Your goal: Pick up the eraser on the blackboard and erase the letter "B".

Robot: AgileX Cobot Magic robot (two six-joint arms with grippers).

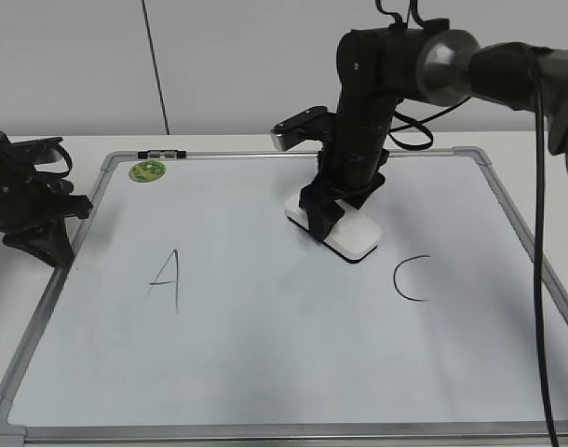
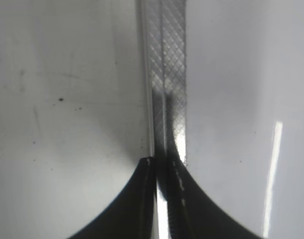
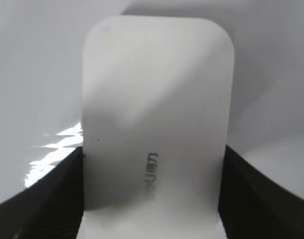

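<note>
The blackboard (image 1: 265,372) is a white dry-erase board with a grey metal frame, lying flat. My right gripper (image 1: 335,216) is shut on the white eraser (image 1: 351,235), which rests on the board between the letters A (image 1: 166,279) and C (image 1: 410,279). In the right wrist view the eraser (image 3: 157,114) sits between both fingers (image 3: 152,199), grey print on top. No letter "B" shows; the spot between A and C is partly covered by the eraser and arm. My left gripper (image 1: 51,244) is shut and empty over the board's left frame (image 2: 168,74).
A small round green magnet (image 1: 147,170) and a black marker (image 1: 161,153) lie at the board's far left edge. The right arm's cable hangs along the right side (image 1: 542,279). The board's frame (image 1: 507,200) runs close to the table edges.
</note>
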